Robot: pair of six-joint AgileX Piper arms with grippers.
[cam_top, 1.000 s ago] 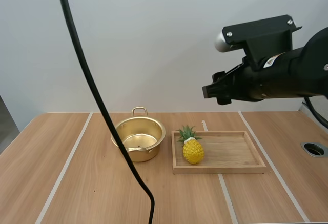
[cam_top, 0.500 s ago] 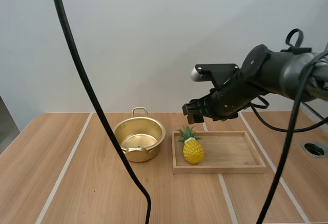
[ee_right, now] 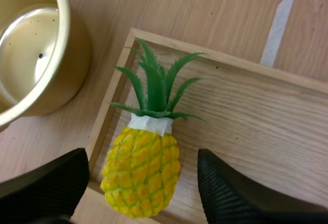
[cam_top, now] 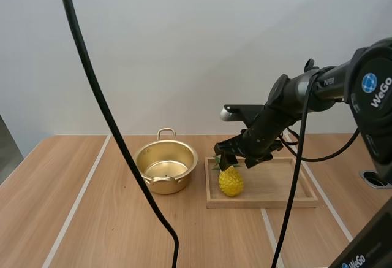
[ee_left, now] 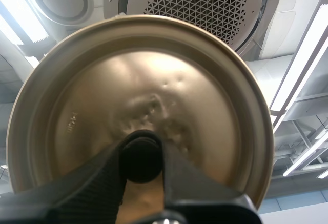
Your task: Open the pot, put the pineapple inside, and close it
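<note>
Right fingers (ee_right: pixel 46 183) stand apart, flanking the pineapple (ee_right: pixel 141 172) in the tray (ee_right: pixel 256 121) beside the open pot (ee_right: pixel 72 65) on the tabletop (cam_top: pixel 92 219), while left fingers (ee_left: pixel 97 183) clench the lid (ee_left: pixel 179 106) by its knob (ee_left: pixel 141 160)

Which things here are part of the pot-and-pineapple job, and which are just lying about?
Job: pot, open; lid, pinched by its knob in the left gripper; pineapple, flanked by the open right gripper.
Lying about: wooden tray under the pineapple; table.
</note>
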